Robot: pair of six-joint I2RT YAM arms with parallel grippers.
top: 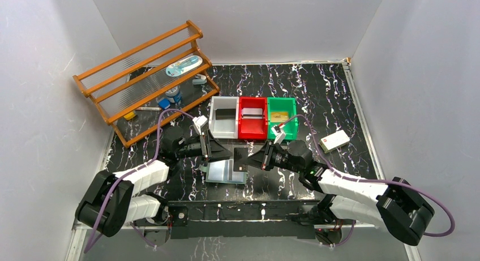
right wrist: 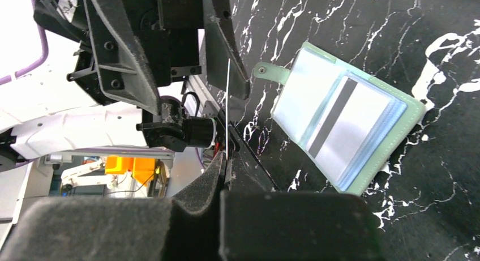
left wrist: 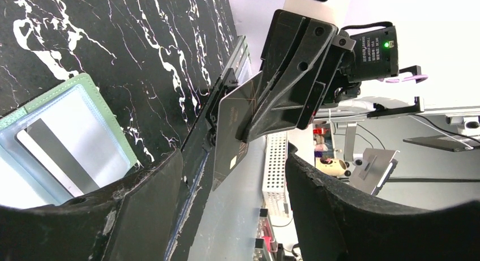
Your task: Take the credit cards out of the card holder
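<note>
Where the two arms meet above the near middle of the table, the right gripper [top: 247, 159] is clamped tight on a dark credit card [top: 240, 158], holding it on edge in the air. The left gripper [top: 222, 150] faces it with fingers [left wrist: 153, 204] spread apart, just short of the card. They do not touch it yet. The card holder [top: 226, 173] lies spread flat on the black marbled table [top: 339, 91], just below both grippers. A pale striped card [right wrist: 339, 122] sits in its clear pocket. Behind the holder, a white bin [top: 222, 131], a red bin [top: 252, 135] and a green bin [top: 294, 111] stand side by side, each with a flat item inside.
</note>
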